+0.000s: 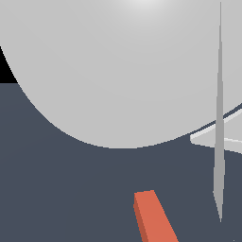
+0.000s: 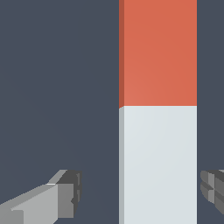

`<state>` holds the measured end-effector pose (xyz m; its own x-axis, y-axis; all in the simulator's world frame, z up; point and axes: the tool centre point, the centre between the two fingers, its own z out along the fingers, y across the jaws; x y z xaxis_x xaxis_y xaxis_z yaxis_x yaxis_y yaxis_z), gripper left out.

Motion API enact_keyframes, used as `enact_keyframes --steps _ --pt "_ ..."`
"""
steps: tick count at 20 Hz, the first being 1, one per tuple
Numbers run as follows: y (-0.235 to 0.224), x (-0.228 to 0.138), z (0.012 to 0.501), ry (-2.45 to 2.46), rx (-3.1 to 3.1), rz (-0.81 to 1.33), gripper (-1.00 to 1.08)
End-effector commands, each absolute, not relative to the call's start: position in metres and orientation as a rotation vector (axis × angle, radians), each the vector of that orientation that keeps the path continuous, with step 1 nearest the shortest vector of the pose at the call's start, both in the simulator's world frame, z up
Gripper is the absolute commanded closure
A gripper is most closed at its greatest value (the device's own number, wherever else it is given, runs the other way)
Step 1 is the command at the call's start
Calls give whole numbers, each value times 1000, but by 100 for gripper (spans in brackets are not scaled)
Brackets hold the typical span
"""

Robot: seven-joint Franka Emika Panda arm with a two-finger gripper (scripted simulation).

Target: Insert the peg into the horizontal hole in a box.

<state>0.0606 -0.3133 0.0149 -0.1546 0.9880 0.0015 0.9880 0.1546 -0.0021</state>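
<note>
Exterior view: most of the frame is filled by a big pale grey rounded mass (image 1: 113,71), prob. part of the arm very close to the cam; can't say which part. A thin grey sliver (image 1: 218,142) runs top to bottom at the right side, w/ a pale flat piece (image 1: 208,137) crossing behind it at mid-right; can't identify either. At bottom centre, the orange-red end of the peg (image 1: 153,217) pokes up from the lower edge, lying on the dark slate floor (image 1: 56,189). No box, no hole in sight here. Gripper not identifiable in this view.

Wrist view: peg (image 2: 157,109) fills a wide band right of centre, running top to bottom. Upper half orange-red, lower half pale grey-white, sharp straight join approx. mid-frame. Square-edged, a narrow shaded side face shows along its left edge. Plain flat colour, no marks. Lies flat on the floor as far as I can tell.

Gripper (image 2: 142,188): one finger (image 2: 65,192) at lower left, the other at the lower right edge, partly cut off. Jaws spread wide, straddling the grey-white half, w/ dark floor showing between the left finger and the peg; right side gap is small but visible. Holding nothing.

Progress, my read: early. Peg not grasped yet, fingers lined up either side of it. Left to do: close on the peg, lift, find the box, align w/ the hole, push in.
</note>
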Motion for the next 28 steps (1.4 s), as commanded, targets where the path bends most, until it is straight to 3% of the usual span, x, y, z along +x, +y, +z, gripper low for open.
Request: enact_keyframes --steps 1,2,3,28 --pt "-314 62 16 -2387 -2042 0 -92" --pt "-314 62 16 -2387 -2042 0 -92" --pt "-314 62 16 -2387 -2042 0 108" --pt "-290 51 26 -2367 -2065 0 108"
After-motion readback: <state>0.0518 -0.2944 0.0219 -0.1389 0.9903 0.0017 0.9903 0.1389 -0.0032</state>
